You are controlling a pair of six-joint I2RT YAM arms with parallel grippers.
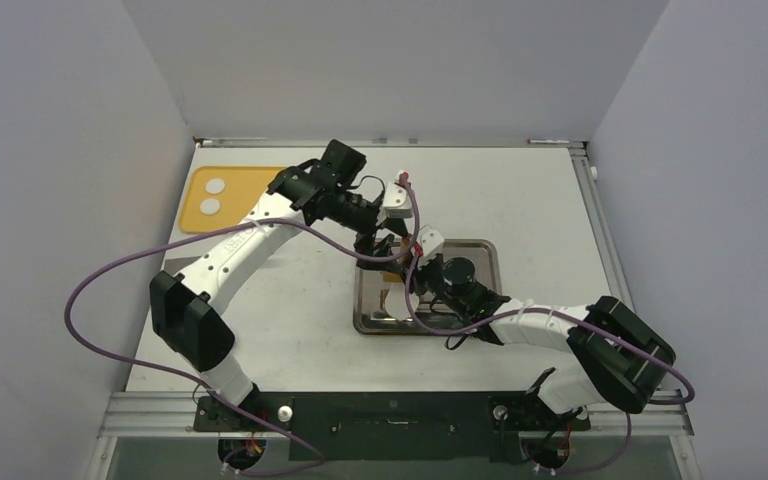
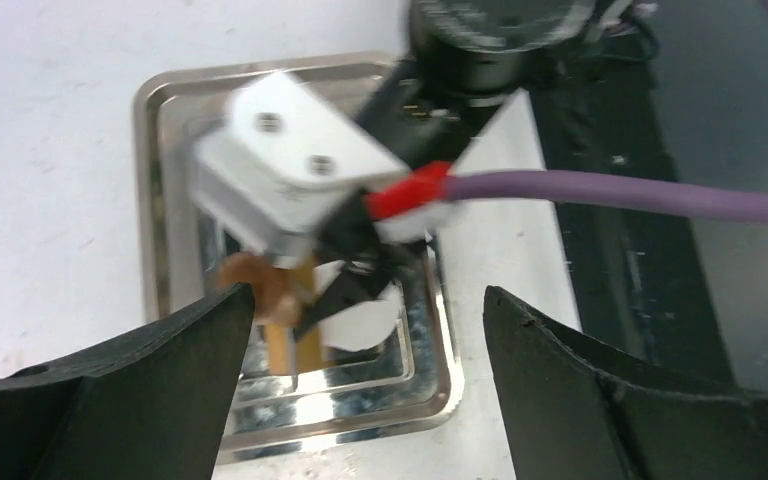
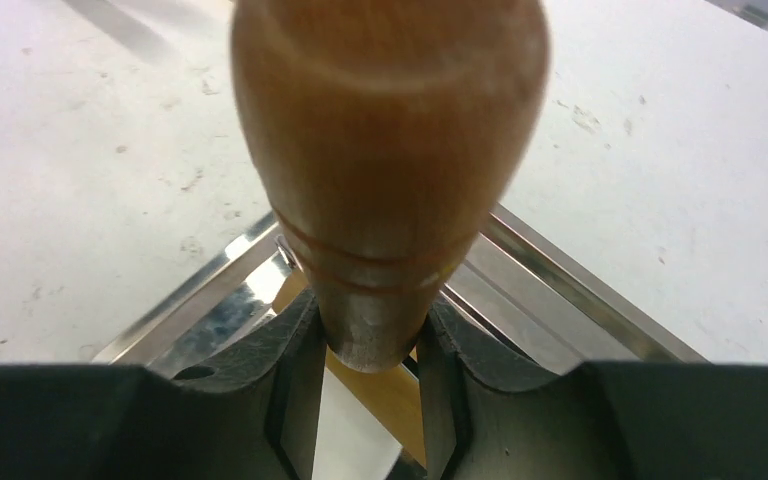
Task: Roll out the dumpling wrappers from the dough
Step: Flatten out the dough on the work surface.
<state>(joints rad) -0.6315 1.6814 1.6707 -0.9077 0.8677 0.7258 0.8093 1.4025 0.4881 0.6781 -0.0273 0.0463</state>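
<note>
A thin white dumpling wrapper [image 2: 370, 322] lies in the steel tray [image 2: 150, 200], partly hidden by the right gripper's black fingers. My right gripper [image 3: 370, 340] is shut on the handle of a wooden rolling pin [image 3: 385, 170], which stands over the wrapper [image 3: 345, 440]. My left gripper [image 2: 368, 300] hovers open over the tray's left side, with nothing between its fingers. From above, both grippers meet over the tray's left side [image 1: 388, 243] [image 1: 407, 278]. Two small white lumps of dough [image 1: 216, 185] [image 1: 210, 206] sit on a yellow mat [image 1: 250, 200] at the far left.
The tray's raised rim [image 1: 490, 262] sits at the table's middle. A purple cable [image 2: 610, 190] with a red collar crosses in front of the left wrist camera. White walls enclose the table on three sides.
</note>
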